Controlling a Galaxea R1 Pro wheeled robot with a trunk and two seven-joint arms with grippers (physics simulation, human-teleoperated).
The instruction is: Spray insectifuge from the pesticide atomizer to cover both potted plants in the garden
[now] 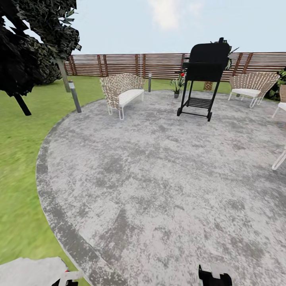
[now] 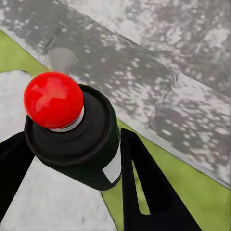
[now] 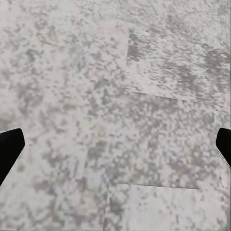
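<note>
Pesticide atomizer [image 2: 77, 139] | pinched between left pincer [image 2: 72, 168] fingers (red cap) | right pincer [image 3: 115, 149] spread

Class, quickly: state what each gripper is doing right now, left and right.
Left gripper: closed on the pesticide atomizer, red ball top showing.
Right gripper: open, holding nothing, above the grey patio.

My head camera looks forward and down across the grey patio [image 1: 159, 190] toward the slat fence [image 1: 119, 63], far off beyond the grill [image 1: 204, 67]. My left wrist camera sits close, looking along my jaws at the patio's edge and lawn [image 2: 192, 192]. My right wrist camera faces straight down at the patio [image 3: 115, 96], close up. All three share that patio.
</note>
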